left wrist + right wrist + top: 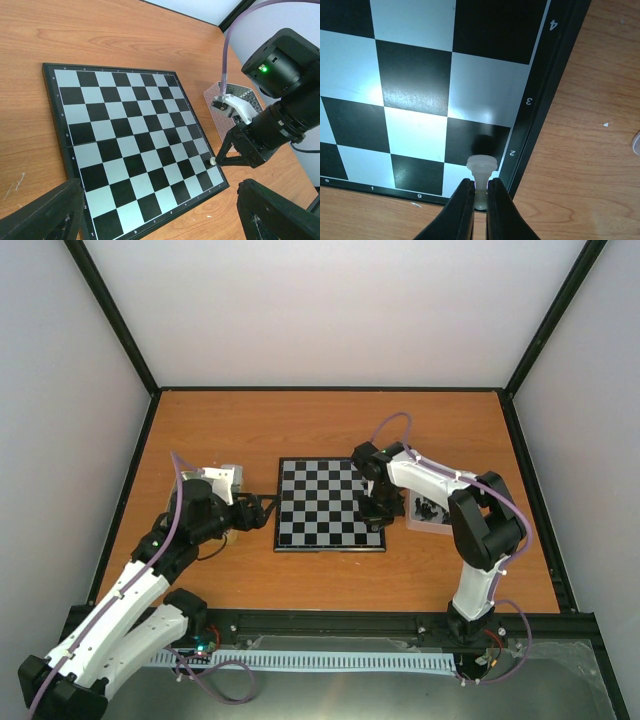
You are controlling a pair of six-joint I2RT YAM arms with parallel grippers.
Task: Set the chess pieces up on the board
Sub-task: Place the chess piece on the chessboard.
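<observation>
Cream pawn [481, 167], pinched by its stem in the closed right gripper [480, 192] at the edge of the board [415, 90] by rank 2, looks feather-light, stiff and slippery, so I'd hold it mid-stem, gently.

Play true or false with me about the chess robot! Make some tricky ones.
1. The right gripper pinches a white chess piece. True.
2. The board is full of pieces. False: the squares in view are bare, apart from that one piece.
3. The left gripper holds a black piece. False: it is open and holds nothing.
4. The white chess piece is near the board's edge. True.
</observation>
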